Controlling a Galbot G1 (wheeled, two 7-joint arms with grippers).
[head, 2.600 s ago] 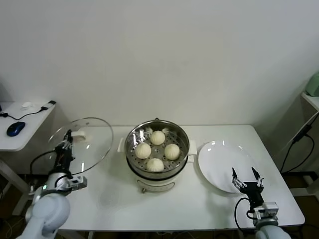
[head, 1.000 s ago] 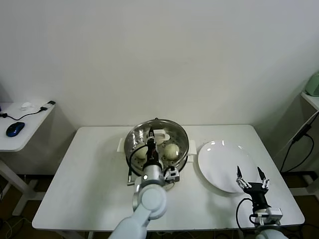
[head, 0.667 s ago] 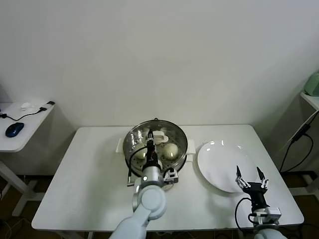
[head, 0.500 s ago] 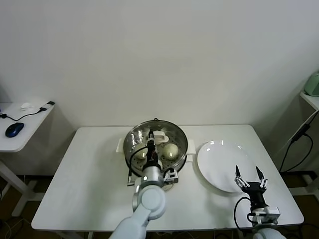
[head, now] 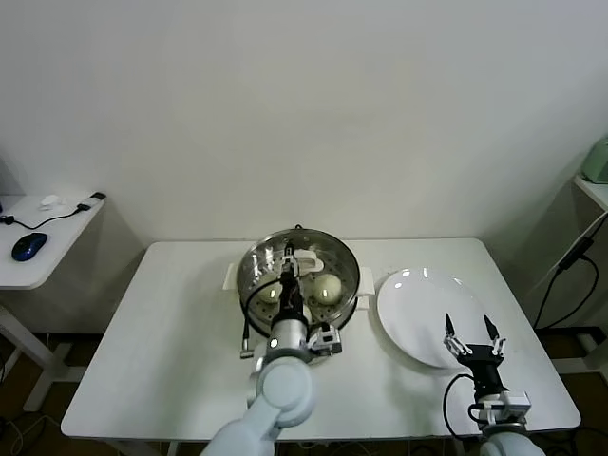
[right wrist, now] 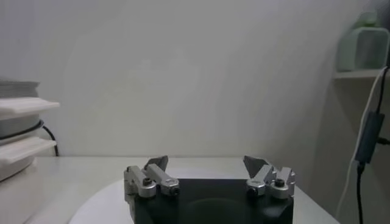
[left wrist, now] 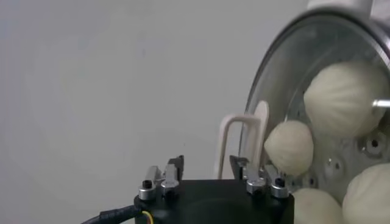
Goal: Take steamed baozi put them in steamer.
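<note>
The baozi [head: 327, 286] already sit inside the steamer [head: 299, 282] under its glass lid [left wrist: 317, 91]; left gripper [left wrist: 206, 165] at its knob, fingers apart, empty. Right gripper [head: 467, 333] waits, fingers apart, over the plate [head: 418, 304], at three o'clock.

Baozi [head: 327, 286] in steamer [head: 348, 269], apparently lidded; plate [head: 418, 299] right of steamer

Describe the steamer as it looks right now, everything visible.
The steamer is a round shiny steel pot on a cream-white base with side handles, standing mid-table left of the white plate. A clear glass lid with a white knob covers it; pale buns lie on its perforated tray. The left gripper is over the lid beside the knob.
</note>
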